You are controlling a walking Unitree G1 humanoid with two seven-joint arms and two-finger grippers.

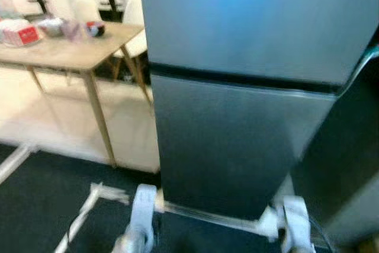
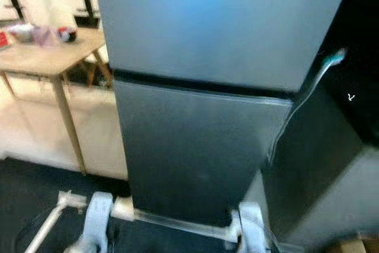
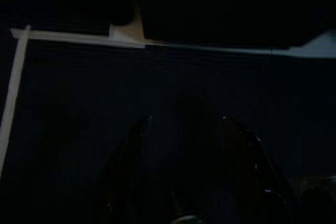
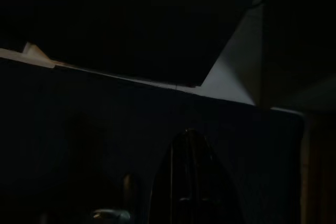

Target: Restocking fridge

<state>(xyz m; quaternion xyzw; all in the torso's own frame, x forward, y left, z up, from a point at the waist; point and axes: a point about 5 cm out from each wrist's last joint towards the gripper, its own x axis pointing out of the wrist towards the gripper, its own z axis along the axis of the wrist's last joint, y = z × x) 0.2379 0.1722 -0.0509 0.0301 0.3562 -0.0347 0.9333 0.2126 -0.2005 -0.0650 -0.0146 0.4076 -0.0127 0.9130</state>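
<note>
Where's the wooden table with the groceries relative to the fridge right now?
In the left eye view, the wooden table stands on the robot's left, beside the closed grey fridge straight ahead, with a red-and-white package near its far left end.

Dark carpet floor [image 1: 41, 199] marked with white tape lines [image 1: 83, 208]. Light wooden table [image 1: 65, 51] on slanted legs stands at left, cluttered with small blurred items; pale wall panel [image 1: 59, 117] behind, brightly lit.

Fridge [image 1: 237, 134] — smooth, satiny grey metal
</note>
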